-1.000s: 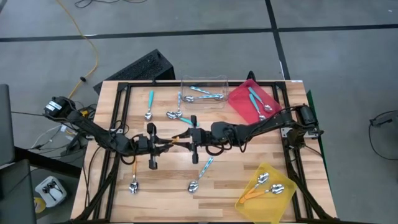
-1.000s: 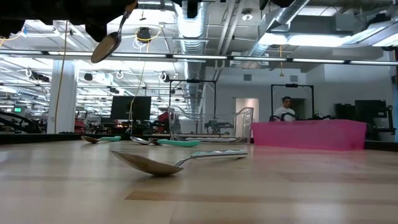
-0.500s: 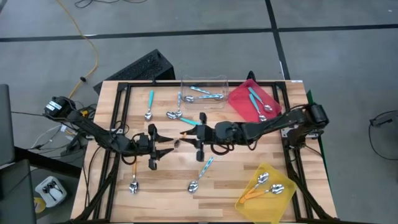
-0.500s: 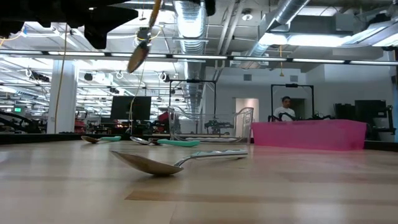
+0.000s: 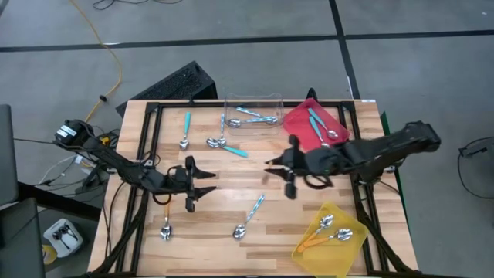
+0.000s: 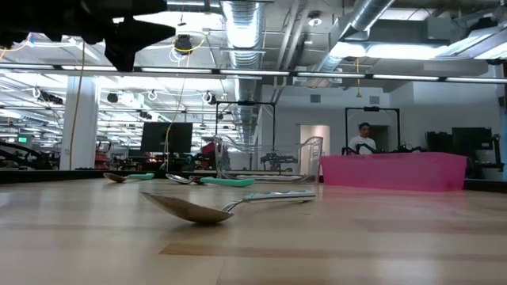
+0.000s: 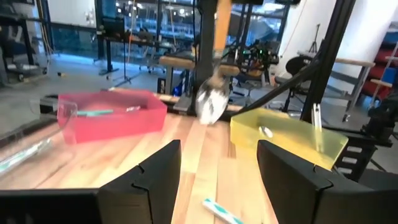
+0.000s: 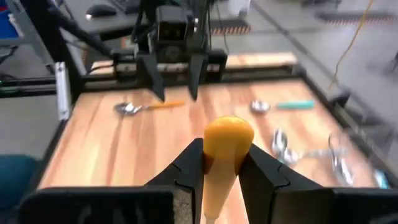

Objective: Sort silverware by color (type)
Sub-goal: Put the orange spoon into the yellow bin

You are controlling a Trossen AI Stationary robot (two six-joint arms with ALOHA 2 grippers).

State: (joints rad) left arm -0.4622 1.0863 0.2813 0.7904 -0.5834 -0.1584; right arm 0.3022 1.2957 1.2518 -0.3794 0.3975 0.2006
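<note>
Right gripper [image 8: 217, 163] is clamped on the orange spoon [image 8: 225, 149] by its handle, held above the table's [image 5: 208, 216] middle, toward the right side. From the left wrist the spoon [image 7: 213, 99] hangs bowl-down ahead of the red tray [image 7: 112, 115] and yellow tray [image 7: 289, 140]. Left gripper [image 5: 207, 186] is part open, nothing in it, left of centre. Other spoons: a teal spoon [image 5: 248, 216] near the front edge, an orange-handled spoon [image 5: 166, 224] front left, more in the clear tray [image 5: 252, 113] at the back edge.
</note>
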